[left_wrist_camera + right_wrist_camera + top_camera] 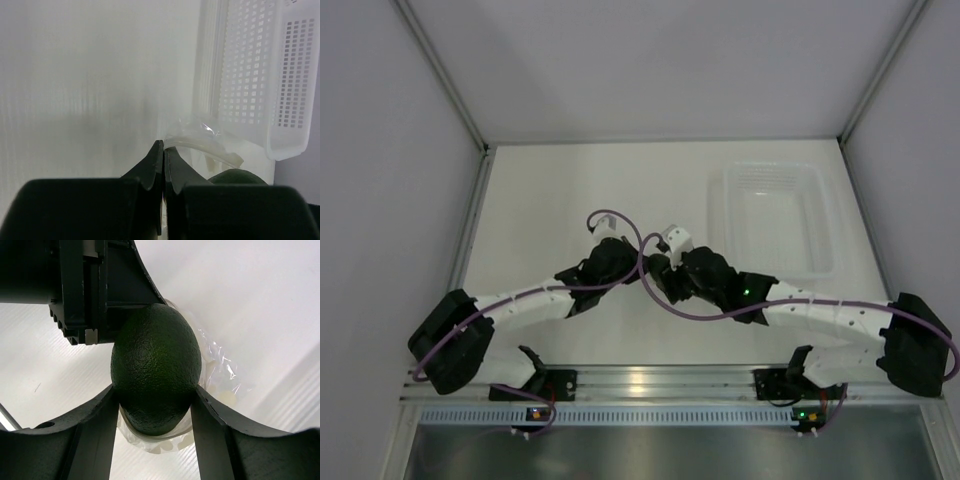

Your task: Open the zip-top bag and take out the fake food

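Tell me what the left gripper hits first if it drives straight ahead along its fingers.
The zip-top bag: its crinkled film sits right at the tips of the left gripper, slightly right of the line. Beyond, bare table as far as I can tell; the perforated tray lies off to the right.

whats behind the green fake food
The clear zip-top bag, showing past its right side and lower end. How much of the bag lies directly behind the fake food is covered.
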Action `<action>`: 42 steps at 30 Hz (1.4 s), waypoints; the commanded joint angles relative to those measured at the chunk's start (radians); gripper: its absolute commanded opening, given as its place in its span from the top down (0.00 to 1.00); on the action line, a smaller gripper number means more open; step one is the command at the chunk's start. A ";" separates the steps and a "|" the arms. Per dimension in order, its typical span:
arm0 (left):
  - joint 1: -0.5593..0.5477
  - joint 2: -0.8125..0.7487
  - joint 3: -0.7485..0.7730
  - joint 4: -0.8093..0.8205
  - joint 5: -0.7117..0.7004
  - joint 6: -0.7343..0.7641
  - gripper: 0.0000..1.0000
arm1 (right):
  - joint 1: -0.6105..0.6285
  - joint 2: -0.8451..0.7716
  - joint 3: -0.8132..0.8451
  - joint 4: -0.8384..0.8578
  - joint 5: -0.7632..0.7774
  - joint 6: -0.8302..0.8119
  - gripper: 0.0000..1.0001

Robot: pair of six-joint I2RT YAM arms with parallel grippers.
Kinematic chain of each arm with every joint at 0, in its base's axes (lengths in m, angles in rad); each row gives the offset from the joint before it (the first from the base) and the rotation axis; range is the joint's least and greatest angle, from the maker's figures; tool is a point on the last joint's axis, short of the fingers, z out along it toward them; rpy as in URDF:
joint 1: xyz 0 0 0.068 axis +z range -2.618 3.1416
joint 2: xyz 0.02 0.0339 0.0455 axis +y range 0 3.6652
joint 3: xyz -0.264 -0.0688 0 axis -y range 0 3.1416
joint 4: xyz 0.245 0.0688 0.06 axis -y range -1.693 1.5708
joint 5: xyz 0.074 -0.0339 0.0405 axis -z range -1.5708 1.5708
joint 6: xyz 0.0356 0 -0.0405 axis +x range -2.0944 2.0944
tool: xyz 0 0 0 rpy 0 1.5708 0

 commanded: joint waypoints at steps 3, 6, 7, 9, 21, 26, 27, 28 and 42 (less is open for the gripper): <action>0.006 -0.030 0.048 0.066 0.024 -0.023 1.00 | 0.042 -0.024 -0.011 0.129 -0.035 0.013 1.00; 0.003 -0.067 0.027 0.066 0.028 -0.020 1.00 | 0.042 -0.049 -0.047 0.184 0.039 0.054 1.00; 0.004 -0.076 0.025 0.064 0.037 -0.014 1.00 | 0.042 -0.063 -0.060 0.228 0.055 0.070 1.00; 0.003 -0.098 0.011 0.066 0.053 -0.011 1.00 | 0.042 -0.096 -0.084 0.276 0.114 0.103 1.00; 0.000 -0.153 0.002 0.063 0.110 0.040 1.00 | 0.042 -0.070 -0.002 0.576 0.289 0.142 1.00; 0.004 -0.142 -0.012 0.038 0.057 0.049 1.00 | 0.042 -0.067 0.087 0.558 0.293 0.137 1.00; 0.010 -0.138 -0.013 0.040 0.057 0.050 1.00 | 0.039 -0.066 0.147 0.485 0.289 0.140 1.00; 0.012 -0.135 -0.016 0.040 0.054 0.050 1.00 | 0.033 -0.066 0.179 0.451 0.285 0.142 1.00; 0.198 -0.248 0.011 -0.164 0.086 0.165 1.00 | -0.480 0.069 0.660 -0.660 0.133 0.190 1.00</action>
